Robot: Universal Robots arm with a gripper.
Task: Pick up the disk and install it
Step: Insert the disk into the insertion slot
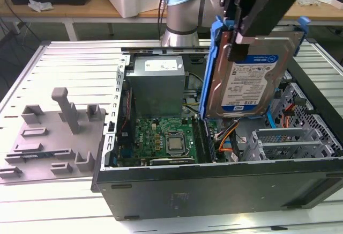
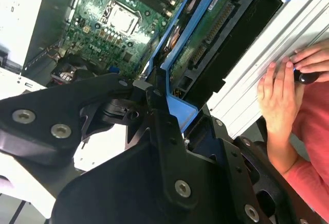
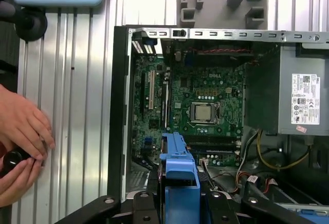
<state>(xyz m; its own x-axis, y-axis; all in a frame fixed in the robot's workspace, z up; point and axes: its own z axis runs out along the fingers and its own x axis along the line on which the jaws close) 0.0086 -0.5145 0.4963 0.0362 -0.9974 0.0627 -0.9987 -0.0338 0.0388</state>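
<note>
Holds the disk (image 1: 252, 78) in the air above the open computer case (image 1: 214, 185), with the gripper (image 1: 242, 39) closed on its upper end, over the blue carrier bracket (image 1: 213, 67). In the second wrist view: black fingers (image 2: 157, 116) pressed against the blue rail, green circuit face of the motherboard beside the rail, down in the case interior. Hangs directly beneath the tool, standing on edge: long axis near vertical, top leaning a little toward the exterior view's right, labelled face turned to the exterior camera. Not lying flat, not seated in anything. Lower end appears clear of the case; unable to tell the actual clearance. Below and toward the exterior view's left: motherboard (image 1: 166, 137) and grey power supply (image 1: 158, 81). Below and toward the exterior view's right: grey metal drive cages (image 1: 292, 143), near the disk's lower end but apart from it. Judgement: pick-up done, install not done. Governing relation: disk on edge and high, bays low and offset toward the exterior view's right, so neither orientation nor position matched at present. Also noted: a person's hand (image 2: 277, 93) resting on the ribbed aluminium table (image 1: 64, 62) outside the case wall; grey fixture plate (image 1: 48, 137) on the table at the exterior view's left, untouched.
</note>
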